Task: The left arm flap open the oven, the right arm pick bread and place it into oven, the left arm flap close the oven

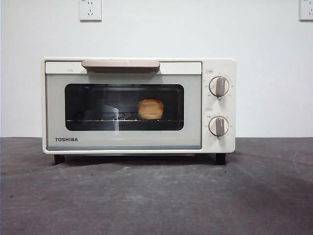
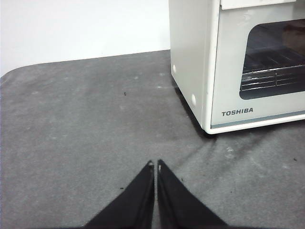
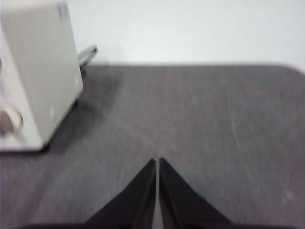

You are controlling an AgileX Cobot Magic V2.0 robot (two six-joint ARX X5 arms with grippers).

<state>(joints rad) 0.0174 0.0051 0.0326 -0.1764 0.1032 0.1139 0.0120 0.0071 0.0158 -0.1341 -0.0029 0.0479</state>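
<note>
I see the TOSHIBA toaster oven (image 1: 138, 105) shut on the grey tabletop (image 1: 156, 196), the bread (image 1: 150, 109) on its rack inside. My left end effector (image 2: 154, 165) and right end effector (image 3: 157, 161) hang pinched together, empty, at either side.

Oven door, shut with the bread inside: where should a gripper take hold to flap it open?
Grip the beige bar handle along the top edge of the oven door. It stands proud of the door, with a shadowed gap beneath, so fingers can probably hook it from the front and above. The handle's top position suggests the door hinges at the bottom; pull outward and down. The left gripper, shut, sits back beside the oven.
</note>
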